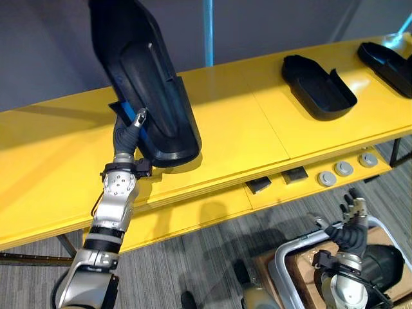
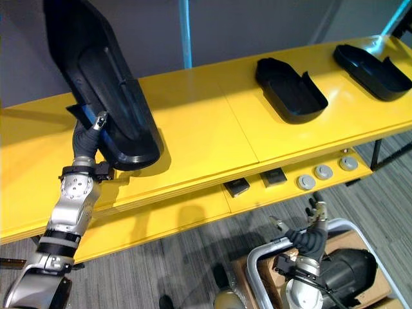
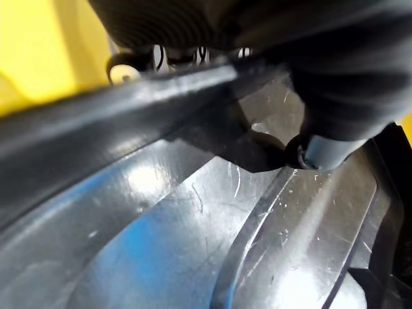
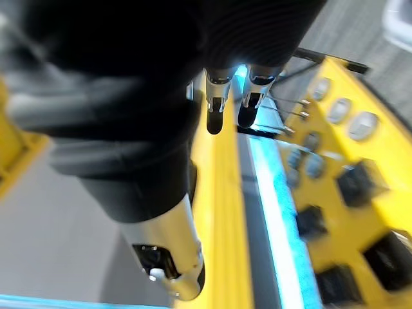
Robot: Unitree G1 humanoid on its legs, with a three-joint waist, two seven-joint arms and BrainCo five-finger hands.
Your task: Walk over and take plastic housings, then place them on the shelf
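On the left of the yellow shelf (image 1: pixel 244 129), the left hand (image 1: pixel 131 129) clamps its fingers on the rim of a black plastic housing (image 1: pixel 148 77), which is tilted on end. Two more housings (image 1: pixel 318 87) (image 1: pixel 386 64) lie far right. At the near right, the right hand (image 1: pixel 351 222) hangs with its fingers loosely straight.

I see my left hand (image 2: pixel 96 127) clasping a long black plastic housing (image 2: pixel 96 77), tilted, its lower end near the front edge of the yellow shelf (image 2: pixel 206 135), a second black housing (image 2: pixel 290 90) and a third black housing (image 2: pixel 372 72) lying toward the right end, my right hand (image 2: pixel 312 226) straight-fingered below.
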